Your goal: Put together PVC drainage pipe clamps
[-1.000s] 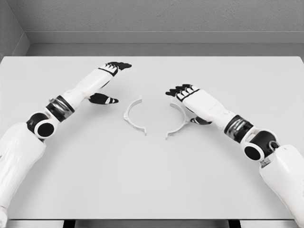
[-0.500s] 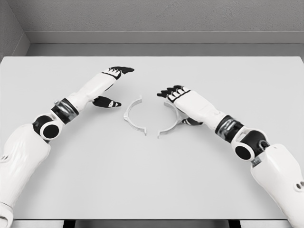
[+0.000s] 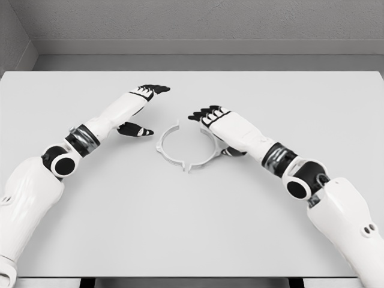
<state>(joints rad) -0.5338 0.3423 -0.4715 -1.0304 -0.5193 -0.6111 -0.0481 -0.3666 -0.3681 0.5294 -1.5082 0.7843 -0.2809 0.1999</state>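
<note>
Two white half-ring clamp pieces lie on the white table (image 3: 192, 234) and almost form a circle. The left half (image 3: 163, 148) curves open to the right. The right half (image 3: 203, 162) curves open to the left, and its upper part is hidden under my right hand (image 3: 217, 133). Their lower ends sit a small gap apart near the front. My right hand lies over the right half with flat, spread fingers and the thumb outside the arc. My left hand (image 3: 141, 102) is open just left of the left half, apart from it.
A grey wall rises behind the table's far edge. Nothing else stands on the table; both forearms stretch across it from the lower corners.
My right hand has slid left and pushed the right half toward the left half, closing the gap between them. The left hand moved slightly right earlier and now holds still.
</note>
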